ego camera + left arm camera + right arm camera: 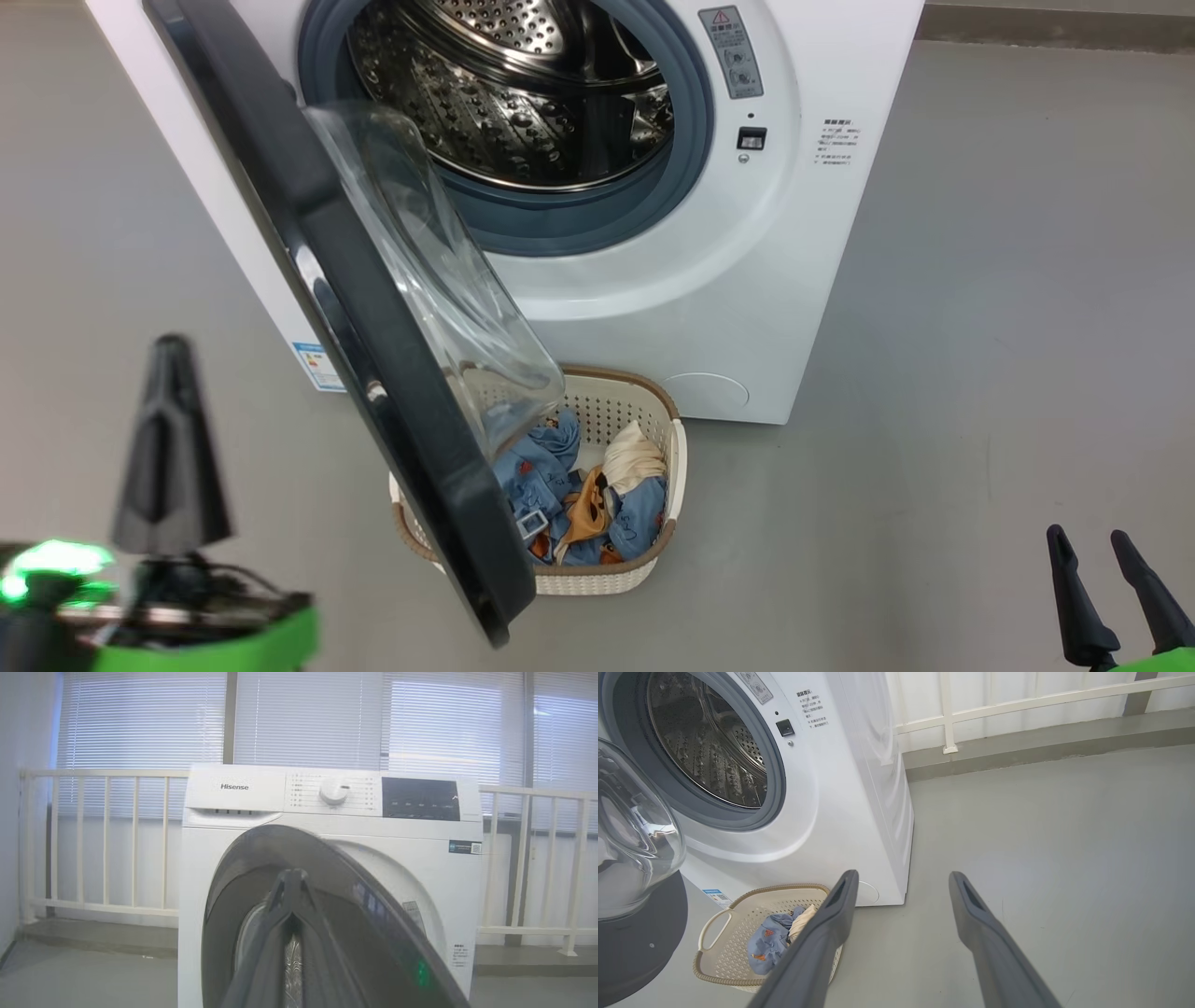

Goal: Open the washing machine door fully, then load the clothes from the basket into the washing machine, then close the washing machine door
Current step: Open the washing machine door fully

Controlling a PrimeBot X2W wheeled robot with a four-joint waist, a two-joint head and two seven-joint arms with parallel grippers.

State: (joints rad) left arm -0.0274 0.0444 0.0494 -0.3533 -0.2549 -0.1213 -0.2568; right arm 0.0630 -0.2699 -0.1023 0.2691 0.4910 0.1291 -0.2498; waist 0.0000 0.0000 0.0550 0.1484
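**A:** The door (439, 495) stands only partway out from the washing machine (709, 308), and its lower edge hangs over the basket (607, 579) on the floor (980, 373). How would you finish the swing?

**B:** The left hand (173, 355) is closed with its fingers pressed together on nothing, off the door's outer side. I'd use it as a blunt hook behind the free edge, far from the hinge. I'd follow the door's own arc and press on the black rim, not the glass bowl. The right hand (1086, 537) is spread wide and empty, well off to the right, and I'd keep it there.

**A:** What can't you make out?

**B:** The door covers the basket's left part, so only some of the clothes (541, 467) show, blue with a cream piece. The hinge is out of sight. In the left wrist view the fingers overlap the door's outer face, but I cannot tell whether they touch it.
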